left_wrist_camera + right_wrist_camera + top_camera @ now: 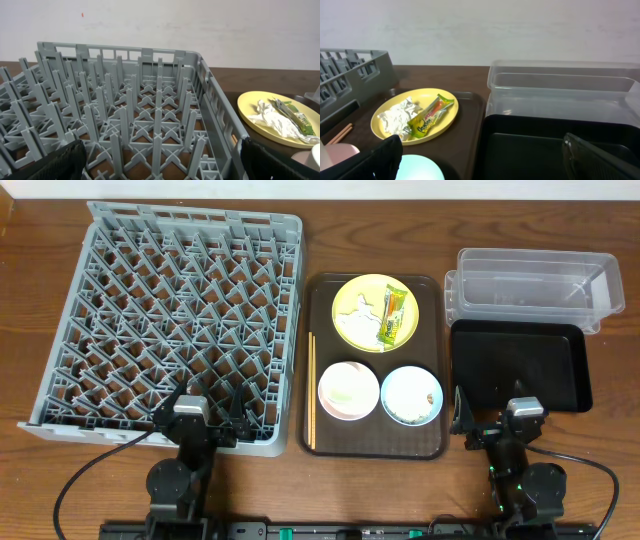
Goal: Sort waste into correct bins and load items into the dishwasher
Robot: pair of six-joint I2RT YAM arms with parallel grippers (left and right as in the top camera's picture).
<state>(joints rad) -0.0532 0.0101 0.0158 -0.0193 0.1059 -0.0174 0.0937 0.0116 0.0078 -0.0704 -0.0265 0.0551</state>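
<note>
Robot poised low, facing forward.
The black left end effector (pixel 203 410) and black right end effector (pixel 503 420) sit well apart, jaws spread wide, empty.

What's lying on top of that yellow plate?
On the yellow plate lie a crumpled white napkin and a green-and-yellow snack wrapper. Whatever sits beneath those two is covered, so I cannot tell.

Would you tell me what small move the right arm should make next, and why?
Probably reach the right gripper forward and left toward the snack wrapper on the yellow plate. That gripper is open and empty, the wrapper lies uncovered on the plate, and the clear tub and black tray sit on that arm's side.
</note>
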